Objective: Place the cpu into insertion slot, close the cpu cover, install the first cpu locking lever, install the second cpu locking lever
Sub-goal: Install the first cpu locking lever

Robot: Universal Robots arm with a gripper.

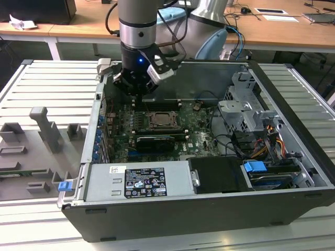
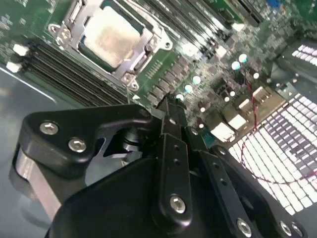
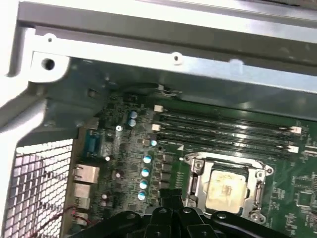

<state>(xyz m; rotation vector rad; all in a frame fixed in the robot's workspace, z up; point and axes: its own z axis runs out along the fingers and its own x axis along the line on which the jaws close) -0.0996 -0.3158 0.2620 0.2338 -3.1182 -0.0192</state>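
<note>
The cpu (image 2: 110, 35) lies flat in the insertion slot (image 2: 75, 45) on the green board, its pale metal top showing through the cutout of the cpu cover (image 2: 143, 47), which lies down over it. In the first wrist view the cpu (image 3: 225, 189) sits inside the same silver frame (image 3: 194, 174). In the exterior view the cpu (image 1: 158, 120) is near the board's middle. My gripper (image 1: 138, 97) hangs above the board, off the socket toward the case's back corner on the exterior view's left. Its fingers (image 2: 172, 110) are shut together with nothing between them.
Long black memory slots (image 3: 223, 130) run beside the socket. The open computer case has a metal back wall (image 3: 163, 59), a perforated grille (image 3: 42, 183), a power supply (image 1: 138, 180) at the front, and drive cages with cables (image 1: 251, 130) on the exterior view's right.
</note>
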